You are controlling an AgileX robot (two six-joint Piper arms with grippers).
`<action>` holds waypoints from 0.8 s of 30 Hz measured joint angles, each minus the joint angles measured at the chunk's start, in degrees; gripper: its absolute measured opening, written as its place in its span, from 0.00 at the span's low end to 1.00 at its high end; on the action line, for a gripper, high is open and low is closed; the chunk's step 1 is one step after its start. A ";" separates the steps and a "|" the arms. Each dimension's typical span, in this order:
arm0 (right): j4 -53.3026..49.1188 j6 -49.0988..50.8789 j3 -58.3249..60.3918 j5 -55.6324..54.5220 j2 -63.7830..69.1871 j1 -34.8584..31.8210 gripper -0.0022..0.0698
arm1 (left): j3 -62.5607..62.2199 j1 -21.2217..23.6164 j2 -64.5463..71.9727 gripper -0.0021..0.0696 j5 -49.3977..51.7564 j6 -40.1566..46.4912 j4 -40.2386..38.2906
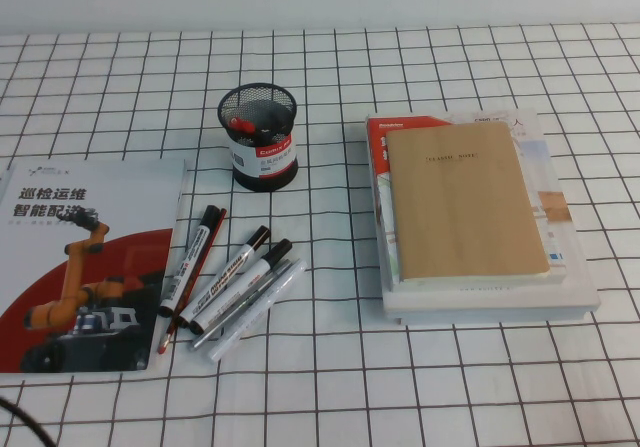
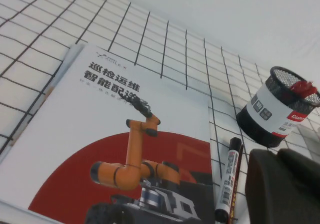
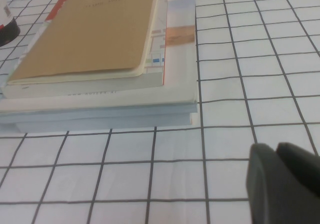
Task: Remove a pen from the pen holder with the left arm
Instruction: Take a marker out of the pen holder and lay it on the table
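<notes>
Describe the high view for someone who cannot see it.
A black mesh pen holder stands mid-table with a red-capped pen inside, several markers lying in front of it. A brochure lies left, stacked books right. No arm shows here: the left gripper, shut, hangs near the brochure, the right gripper before the books.

Pen holder (image 1: 258,137) far centre on the bench (image 1: 450,387), a pen (image 1: 238,124) standing in it. Just nearer, markers (image 1: 226,275) lying side by side. Brochure (image 1: 85,257) flat on the left; book stack (image 1: 490,302) right, notebook (image 1: 465,202) on top.
</notes>
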 joint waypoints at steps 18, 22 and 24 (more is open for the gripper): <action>0.00 0.00 0.00 0.00 0.00 0.00 0.01 | -30.43 0.00 36.99 0.02 11.88 33.34 -11.67; 0.00 0.00 0.00 0.00 0.00 0.00 0.01 | -34.91 0.00 43.54 0.02 17.27 45.67 -23.22; 0.00 0.00 0.00 0.00 0.00 0.00 0.01 | -36.39 0.00 46.26 0.02 18.60 50.33 -26.68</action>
